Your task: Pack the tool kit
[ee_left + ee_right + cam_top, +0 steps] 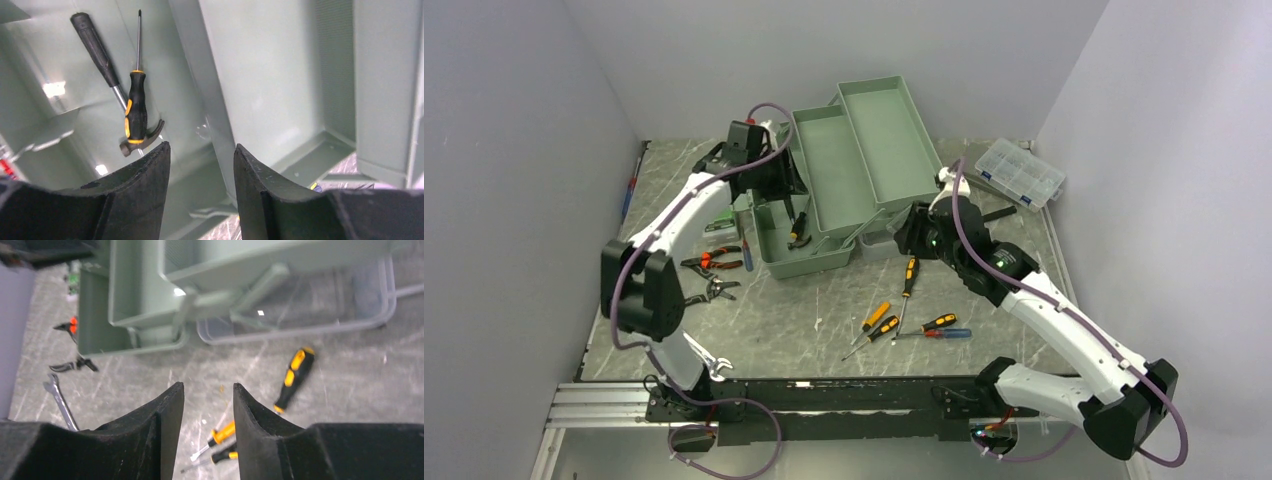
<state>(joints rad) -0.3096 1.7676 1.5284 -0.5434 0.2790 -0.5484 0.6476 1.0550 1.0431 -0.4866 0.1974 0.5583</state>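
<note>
Toolbox (pixel 884 130) sits upper centre, folded open, screwdriver (pixel 136 107) and hammer (pixel 97 50) inside. Your left gripper (pixel 201 150) and right gripper (pixel 207 387) both gape with nothing between the fingers.

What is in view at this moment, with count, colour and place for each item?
toolbox: one, sage-green, trays folded out, far middle of table
open box: one, translucent, on table beside toolbox base
hammer: one, black grip, inside toolbox base
boxed screwdriver: one, black-and-yellow, lying across the hammer
loose screwdrivers: five, four yellow-and-black, one blue, on table in front of toolbox
pliers: two, one orange-handled, one dark, left of toolbox
wrench: one, silver, near left arm's base
organizer box: one, clear, far right
table: one, grey marbled
left gripper: one, black, open, over toolbox base
right gripper: one, black, open, above loose screwdrivers
</note>
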